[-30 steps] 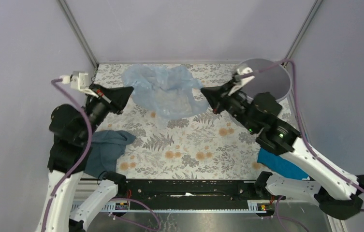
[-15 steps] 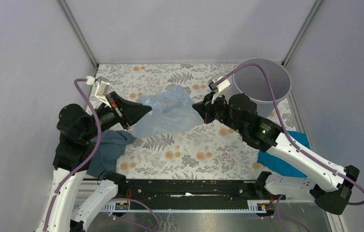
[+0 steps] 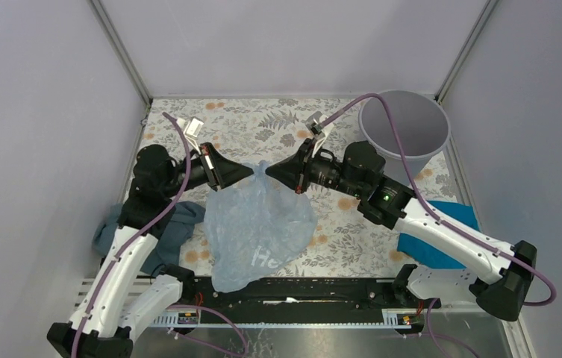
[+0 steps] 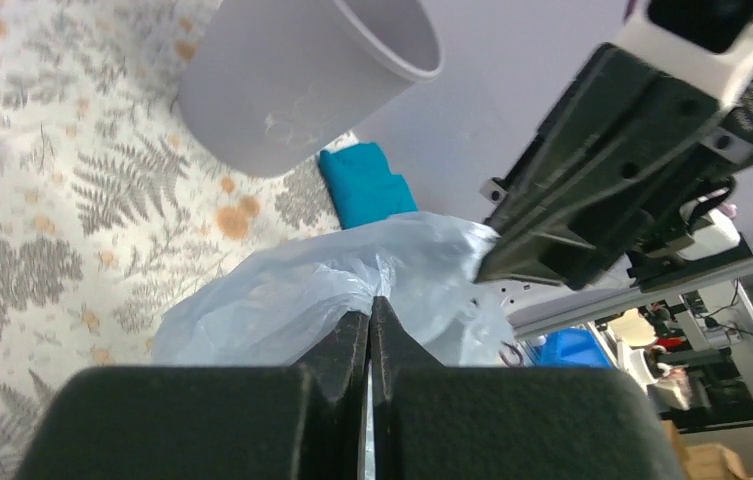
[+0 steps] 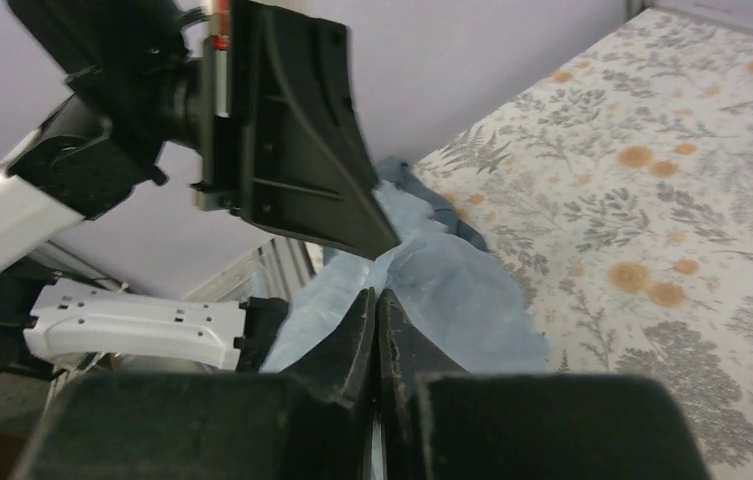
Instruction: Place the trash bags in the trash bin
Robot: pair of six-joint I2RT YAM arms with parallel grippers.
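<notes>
Above the middle of the counter [image 3: 263,123]: left gripper [image 3: 251,173] and right gripper [image 3: 270,170] pointed at each other, tips just beside one another.

Left gripper pressed together on a bunched fold at the top of the trash bag [image 3: 259,227]. Confirmed in left wrist view: film pinched between the closed fingers.

Right gripper likewise clamped on the same top edge of the bag. Right wrist view: fingers together, pale-blue film at the tips.

Bag held up by that pinched top, hanging and spreading wide below the grippers toward the near edge of the counter. Lower end over the black rail [image 3: 300,287] there. Contact of lower part with counter: cannot tell. Film wrinkled and translucent, with white lettering partly legible low on it.

Trash bin [image 3: 412,119] upright in the far right corner of the counter, mouth up, well apart from the bag. Bag wholly outside the bin.

Grey cloth [image 3: 169,224] crumpled on the near left of the counter, under the left arm, just beside the bag's left edge.

Blue cloth [image 3: 421,252] flat on the near right, partly hidden by the right arm.
</notes>
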